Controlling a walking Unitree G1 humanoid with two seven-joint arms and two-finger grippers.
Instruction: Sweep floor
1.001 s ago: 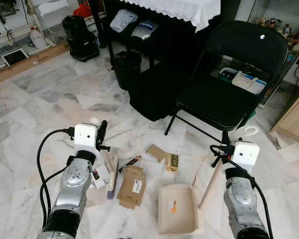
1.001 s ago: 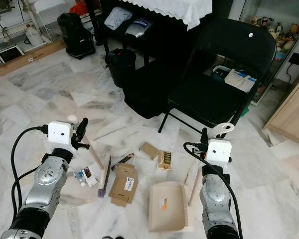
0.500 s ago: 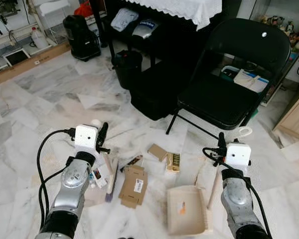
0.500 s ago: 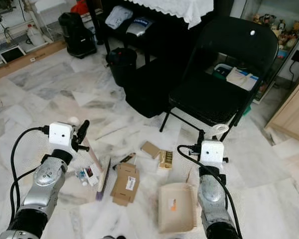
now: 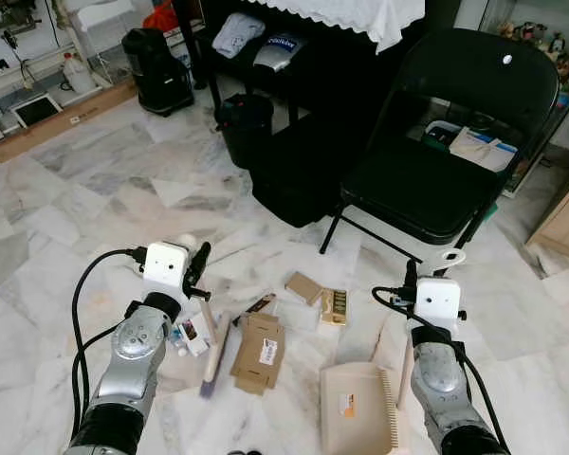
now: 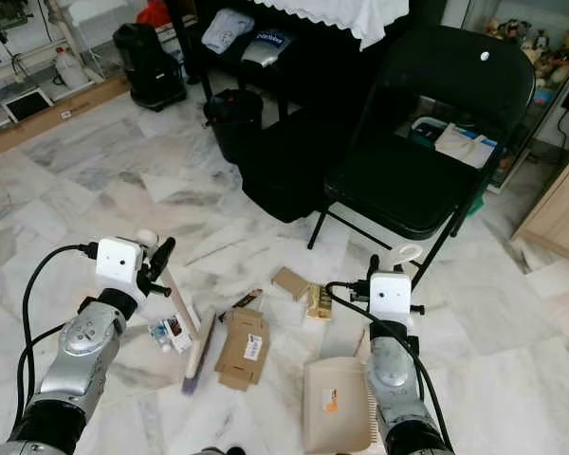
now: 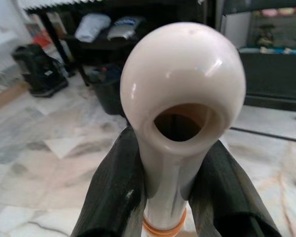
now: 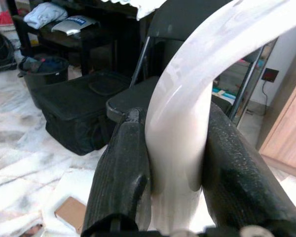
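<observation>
Black folding chair (image 5: 455, 142) stands on the marble floor (image 5: 76, 199) beyond the litter. Beige dustpan (image 5: 358, 409) lies flat beside the flattened cardboard box (image 5: 258, 353); right hand (image 8: 170, 163) pinches its white handle (image 8: 187, 98). Left hand (image 7: 163, 182) pinches the broom handle (image 7: 182, 94), with the brush head (image 5: 215, 349) on the floor left of the box.

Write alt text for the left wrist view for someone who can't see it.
Two black fingers of the left gripper clamp a white broom handle whose rounded end has a hole. Behind, blurred, are marble floor and dark furniture.
</observation>
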